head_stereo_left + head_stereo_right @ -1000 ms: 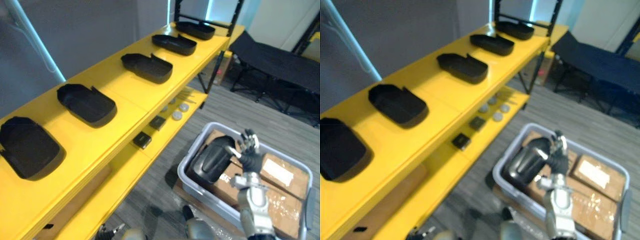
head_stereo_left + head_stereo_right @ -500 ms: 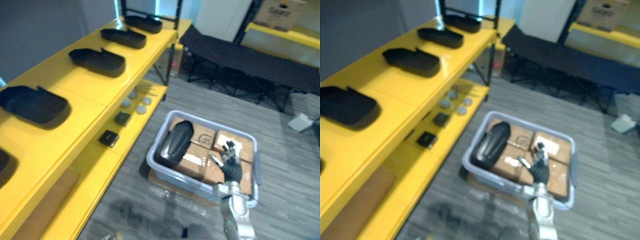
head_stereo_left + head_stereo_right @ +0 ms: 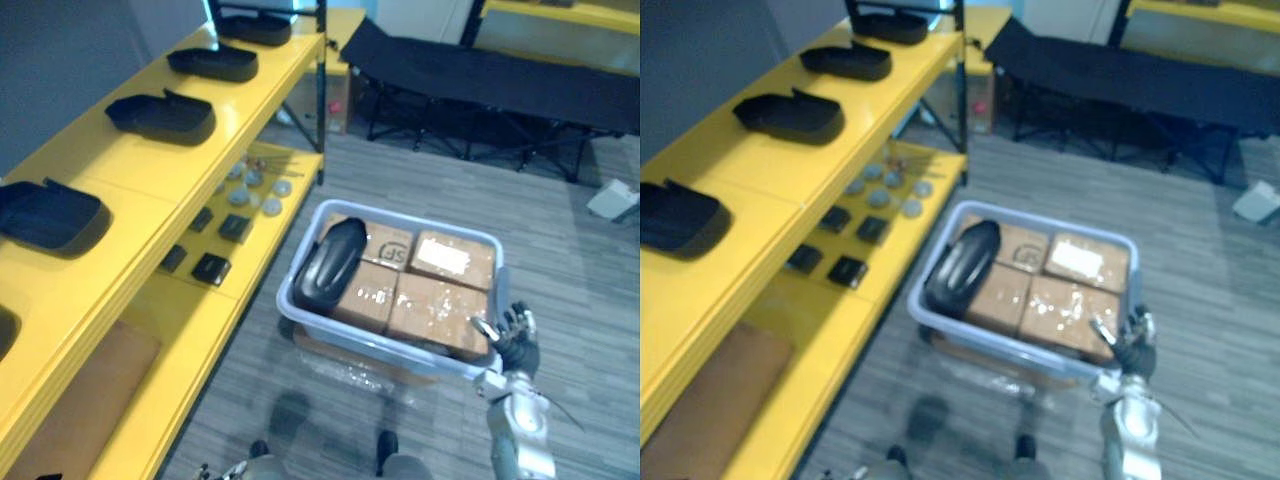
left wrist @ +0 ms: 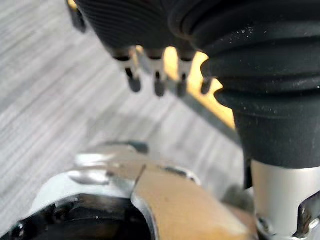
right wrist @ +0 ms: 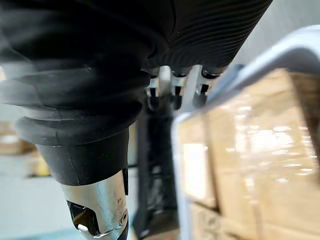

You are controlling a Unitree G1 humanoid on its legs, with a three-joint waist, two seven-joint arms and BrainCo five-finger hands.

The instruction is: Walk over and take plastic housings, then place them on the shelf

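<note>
We had one plastic housing [image 3: 328,262] lying on the boxes [image 3: 432,312] in the grey bin [image 3: 372,350], our right hand [image 3: 516,340] empty and spread just off the bin's near corner, and our left hand [image 4: 156,82] loose over the floor [image 4: 45,75], mostly hidden behind its own cover.

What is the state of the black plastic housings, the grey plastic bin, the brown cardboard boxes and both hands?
Grey plastic bin: lidless, on cardboard.
Brown cardboard boxes: closed, inside the bin.
Black plastic housing: lying on the boxes, unheld.
Black housings on the yellow shelf: resting hollow side up.
Right hand: open, empty.
Left hand: open, empty.
</note>
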